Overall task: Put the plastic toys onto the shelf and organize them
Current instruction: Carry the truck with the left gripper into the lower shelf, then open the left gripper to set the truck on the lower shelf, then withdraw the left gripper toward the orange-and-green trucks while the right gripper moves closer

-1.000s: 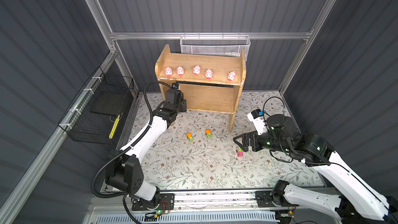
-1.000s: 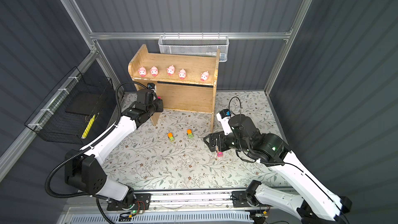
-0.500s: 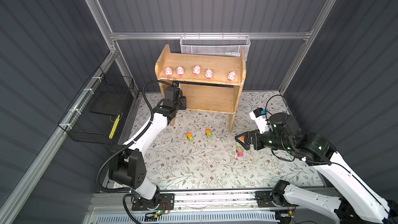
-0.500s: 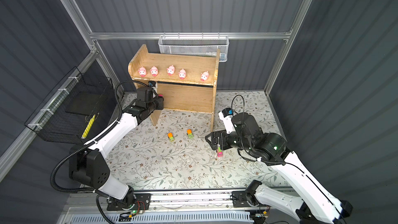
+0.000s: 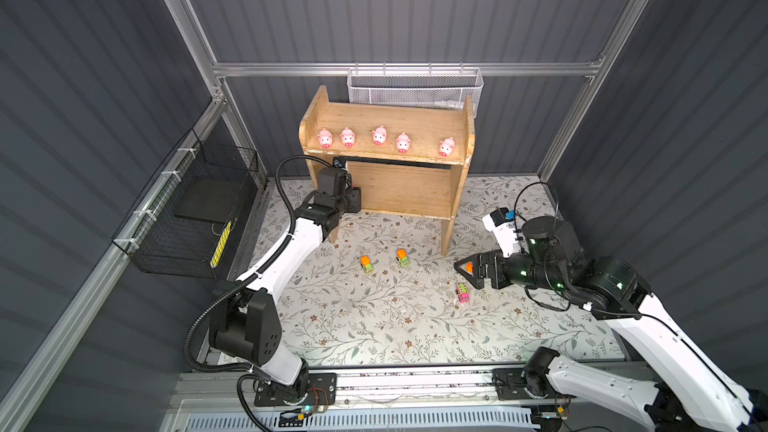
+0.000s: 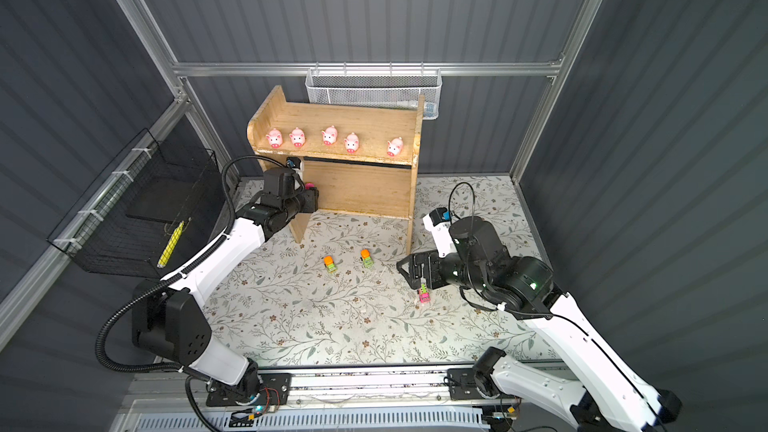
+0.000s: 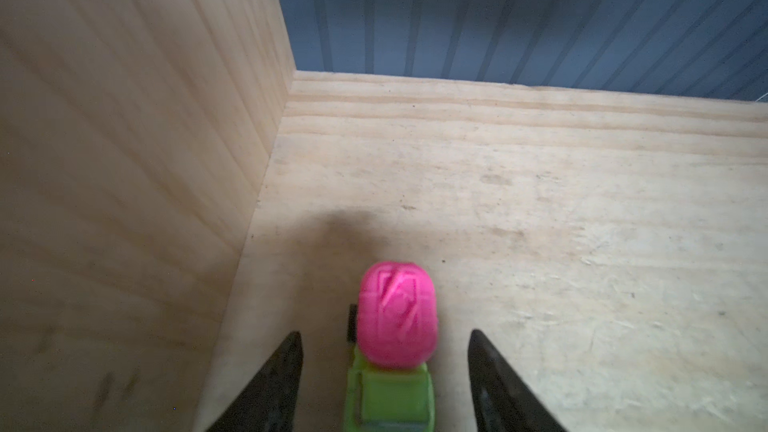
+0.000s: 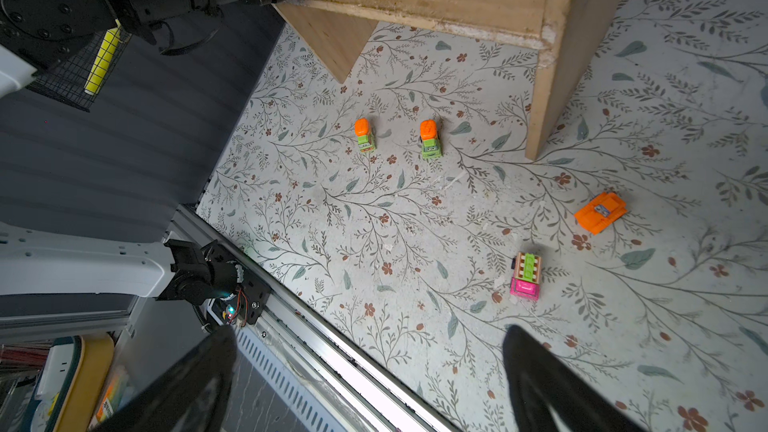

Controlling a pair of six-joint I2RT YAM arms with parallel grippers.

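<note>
Plastic toys, status: five pink pigs (image 5: pixel 379 135) stand in a row on upper tier of the shelf (image 5: pixel 457 184). Pink-and-lime vehicle (image 7: pixel 397 313) sits on lower tier at its left end, close to side panel. Four vehicles are left on the worktop (image 5: pixel 374 326): orange-topped pair (image 8: pixel 365 136) side by side near a shelf leg, orange vehicle (image 8: pixel 600 213) lying askew (poss. tipped, cannot confirm), and pink-fronted vehicle (image 8: pixel 526 276) near it.

Left gripper (image 7: pixel 384 333): fingers apart, one each side of pink-and-lime vehicle, gap showing both sides, no contact. Right gripper (image 5: pixel 467 270): spread wide, empty, hovering over worktop near orange vehicle.

Step in hand (judgement): release of first vehicle on lower tier. Pigs done; approx. one of five vehicles placed.

Next move calls for:
- Left arm needs a straight pull-back out of the tier. The vehicle is wheeled, so any nudge prob. rolls it; headroom under upper tier looks tight.
- Right arm needs to descend and centre on orange vehicle. It may need righting before shelving.

Vs. frame 1 sec. earlier:
- Left gripper is at the same shelf end w/ only slight shift, but its fingers have gone from closed on the vehicle to parted.
- Right gripper stays wide over the same patch.
- Pigs and worktop vehicles are unmoved.
</note>
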